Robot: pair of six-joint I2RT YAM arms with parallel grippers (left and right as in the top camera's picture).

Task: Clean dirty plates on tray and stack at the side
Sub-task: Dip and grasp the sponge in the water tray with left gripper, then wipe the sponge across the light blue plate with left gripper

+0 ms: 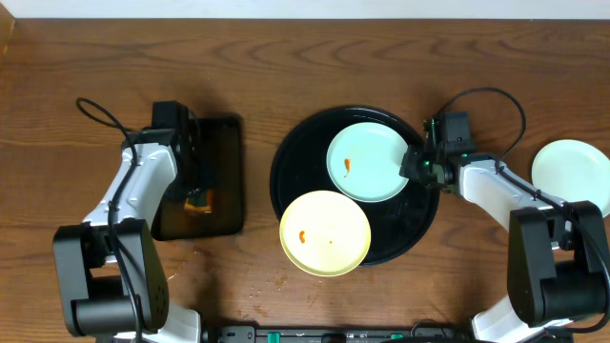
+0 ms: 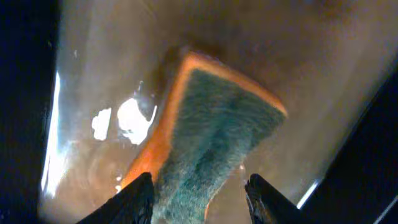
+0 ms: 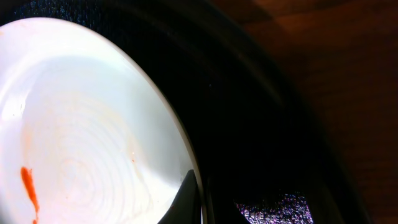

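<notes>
At centre of the wooden table [image 1: 286, 57] sits the round black tray [image 1: 286, 157] w/ two plates on it. The mint plate [image 1: 376, 152] lies in the tray's upper half, w/ an orange smear [image 1: 348, 168] left of its middle. The yellow plate [image 1: 329, 224] is lower left, and its top edge meets the mint plate's bottom edge; can't tell which is on top. It hangs over the tray's rim toward the table front and has a second smear [image 1: 303, 237] on its left side. The third plate [image 1: 562, 162], pale mint, rests on bare wood at far right. It is well apart from the round tray & partly hidden by the right arm.

The right gripper [image 1: 416, 164] is clenched on the mint plate's right rim. In the wrist view one dark fingertip [image 3: 189, 199] sits on top of the rim; the other finger is just outside it.

The left gripper [image 2: 199, 202] hangs over the small rectangular tray [image 1: 224, 143] at left, well apart from the round tray. Its jaws are released and stand apart, one either side of the near end of a sponge [image 2: 211, 137]. The sponge has an orange body w/ the green scrub face up, and it lies in that small tray. One finger is just beside the sponge's edge, and the other shows a gap. Can't tell if either touches.
</notes>
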